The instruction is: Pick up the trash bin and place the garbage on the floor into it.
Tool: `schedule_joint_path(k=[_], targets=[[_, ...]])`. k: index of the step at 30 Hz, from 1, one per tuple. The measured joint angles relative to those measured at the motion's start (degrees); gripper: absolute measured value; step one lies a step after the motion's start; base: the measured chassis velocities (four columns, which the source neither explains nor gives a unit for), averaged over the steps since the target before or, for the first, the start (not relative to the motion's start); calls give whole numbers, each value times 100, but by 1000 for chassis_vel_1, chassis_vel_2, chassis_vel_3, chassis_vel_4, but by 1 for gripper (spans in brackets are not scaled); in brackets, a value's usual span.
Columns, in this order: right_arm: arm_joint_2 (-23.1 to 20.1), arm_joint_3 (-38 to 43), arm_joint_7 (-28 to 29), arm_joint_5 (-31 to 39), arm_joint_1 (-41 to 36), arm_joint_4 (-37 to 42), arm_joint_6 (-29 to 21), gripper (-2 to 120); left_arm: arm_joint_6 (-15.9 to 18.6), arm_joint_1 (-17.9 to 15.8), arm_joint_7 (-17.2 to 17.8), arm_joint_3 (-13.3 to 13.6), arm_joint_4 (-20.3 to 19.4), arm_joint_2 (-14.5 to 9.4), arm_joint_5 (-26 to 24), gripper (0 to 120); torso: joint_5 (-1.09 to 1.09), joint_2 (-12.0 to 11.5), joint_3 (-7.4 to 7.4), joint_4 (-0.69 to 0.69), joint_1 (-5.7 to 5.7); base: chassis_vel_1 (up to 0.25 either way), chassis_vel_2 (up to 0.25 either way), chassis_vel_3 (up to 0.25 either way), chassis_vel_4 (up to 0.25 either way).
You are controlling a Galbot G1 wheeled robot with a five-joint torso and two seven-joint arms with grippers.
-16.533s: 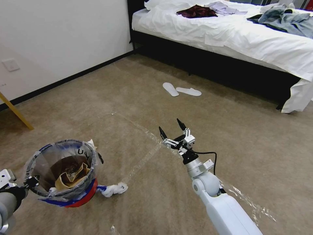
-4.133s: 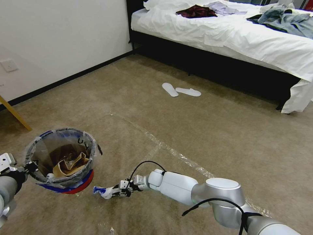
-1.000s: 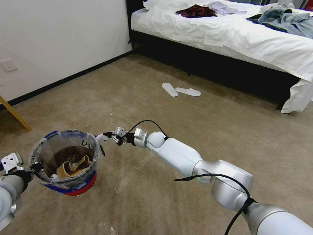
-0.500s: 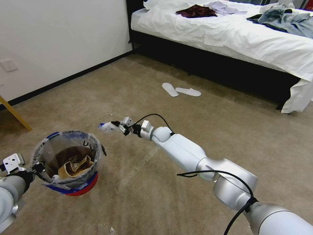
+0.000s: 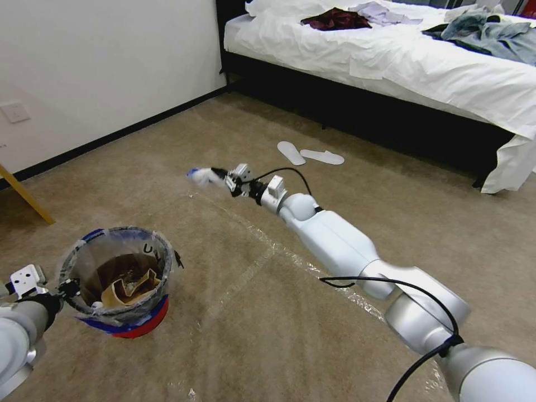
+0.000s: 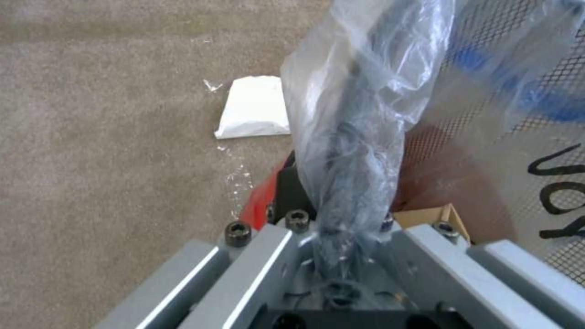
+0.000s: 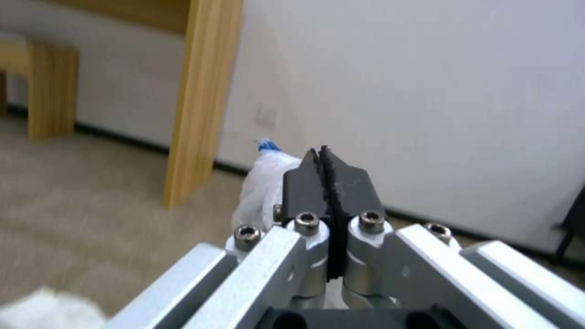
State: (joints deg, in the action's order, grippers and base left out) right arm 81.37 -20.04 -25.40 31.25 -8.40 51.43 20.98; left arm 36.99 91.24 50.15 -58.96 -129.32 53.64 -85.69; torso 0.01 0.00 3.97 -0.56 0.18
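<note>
The trash bin [image 5: 120, 312], red with a blue band and a clear liner, hangs just above the floor [image 5: 251, 335] at the lower left. My left gripper [image 5: 62, 290] is shut on its rim; up close the liner [image 6: 353, 114] bunches over the closed jaws of the left gripper [image 6: 341, 224]. A torn brown paper bag [image 5: 131, 285] lies inside the bin. My right gripper [image 5: 223, 177] is stretched far forward, high above the carpet and well beyond the bin. It is shut on a piece of garbage, a crumpled white tissue [image 5: 202, 175] with a blue tip. That tissue [image 7: 261, 183] sticks out beside the closed right gripper [image 7: 323, 176].
Shiny tape lines [image 5: 262, 240] cross the carpet under the right arm. Two white slippers [image 5: 310, 155] lie before the black-framed bed [image 5: 391, 72]. A wooden leg [image 5: 25, 196] stands by the left wall. A white paper scrap [image 6: 255, 113] lies on the carpet beside the bin.
My right gripper has picked up the tissue from the carpet and swung forward and away with it. The bin is still in the left gripper's hold.
</note>
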Motion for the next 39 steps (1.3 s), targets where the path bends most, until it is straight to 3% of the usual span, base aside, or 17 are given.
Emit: schedule_joint_path(k=[11,39], targets=[[-232,161,-15,534,143,1090,118,0,-27,-22,-2,-35,98,15,-74,1,-1,0,0,0,0,0,0,0,0],[-322,-70,-813,1315,240,1682,309,0,-89,-164,3,4,230,-45,-283,1,-1,0,0,0,0,0,0,0,0]])
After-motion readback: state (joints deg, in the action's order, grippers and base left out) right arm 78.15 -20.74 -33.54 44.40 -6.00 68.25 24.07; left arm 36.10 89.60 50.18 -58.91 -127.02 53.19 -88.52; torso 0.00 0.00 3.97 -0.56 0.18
